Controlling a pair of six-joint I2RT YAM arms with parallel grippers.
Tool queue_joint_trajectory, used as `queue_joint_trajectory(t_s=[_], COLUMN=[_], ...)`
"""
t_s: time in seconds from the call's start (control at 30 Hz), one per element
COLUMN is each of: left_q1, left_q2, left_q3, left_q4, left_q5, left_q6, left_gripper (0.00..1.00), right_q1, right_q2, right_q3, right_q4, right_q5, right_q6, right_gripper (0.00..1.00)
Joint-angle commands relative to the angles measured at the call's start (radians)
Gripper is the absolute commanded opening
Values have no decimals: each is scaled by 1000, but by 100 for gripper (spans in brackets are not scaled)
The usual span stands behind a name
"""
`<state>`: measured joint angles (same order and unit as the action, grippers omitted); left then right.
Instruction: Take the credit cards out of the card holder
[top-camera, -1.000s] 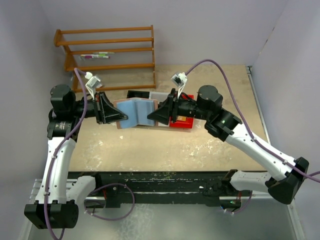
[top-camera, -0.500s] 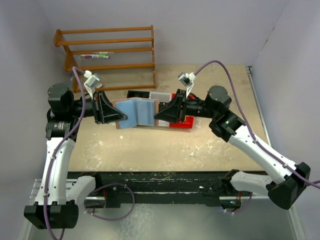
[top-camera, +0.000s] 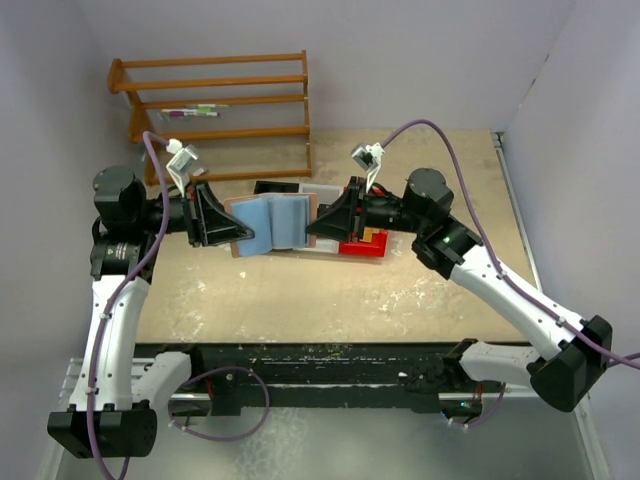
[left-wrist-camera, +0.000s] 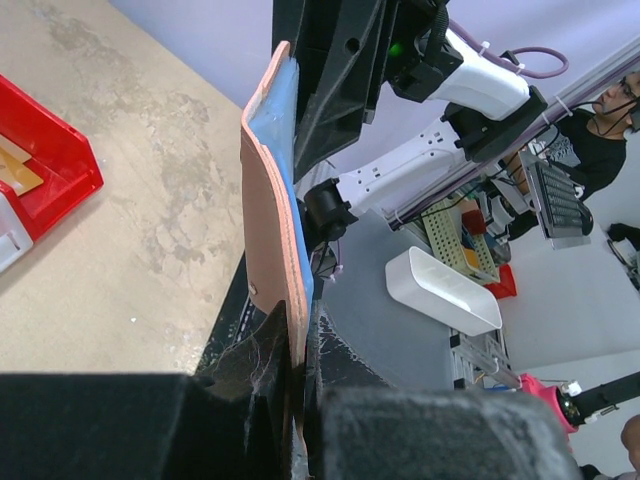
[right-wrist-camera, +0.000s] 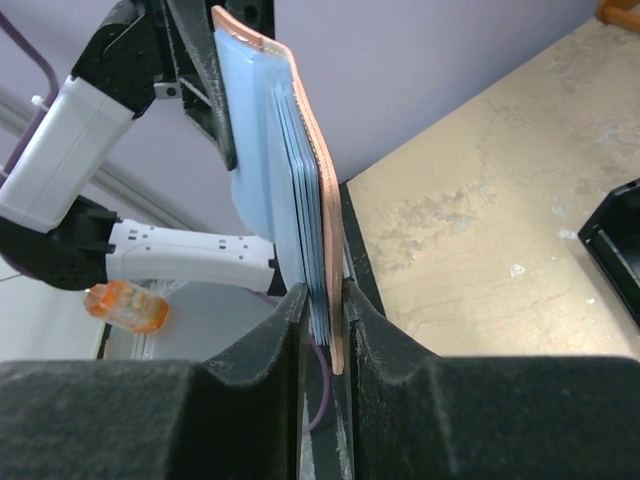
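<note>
**Card holder held open between two grippers**

The beige surface (top-camera: 400, 290) runs beneath both grippers, with a wooden rack (top-camera: 215, 100) at its far edge, beyond the left gripper (top-camera: 245, 236). The card holder (top-camera: 275, 222) is held off the surface between the two grippers, spread open with its blue lining facing up. The left gripper is clenched on the holder's left edge. The right gripper (top-camera: 308, 231) is clenched on the right flap and its blue pockets. Below and behind the right gripper sits a red bin (left-wrist-camera: 62, 152), with a golden-yellow card (left-wrist-camera: 15, 172) lying flat inside.
</note>
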<state>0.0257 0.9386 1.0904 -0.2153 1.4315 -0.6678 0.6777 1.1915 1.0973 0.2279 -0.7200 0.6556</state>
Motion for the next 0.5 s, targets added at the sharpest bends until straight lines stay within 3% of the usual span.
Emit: queue_joint_trajectory(t_s=[0.0,0.13,0.27,0.47], left_q1=[-1,-2,-1,-1], left_q2=[-16,-18,-20,-19], left_q3=[46,45,46,44], left_q4=[70,88,101,129], left_q5=[15,17,20,25], left_q6=[-29,-48,-60,-85], left_gripper=[0,0,0,0], right_q1=[-3,-3,-3,-1], right_q2=[-7,-7,-14,0], right_q3=[42,43,10,-49], right_q4=[23,40,144,433], right_q5=[51,50,-45,-182], right_q6=[-32,-32,13,196], right_gripper=[22,25,27,17])
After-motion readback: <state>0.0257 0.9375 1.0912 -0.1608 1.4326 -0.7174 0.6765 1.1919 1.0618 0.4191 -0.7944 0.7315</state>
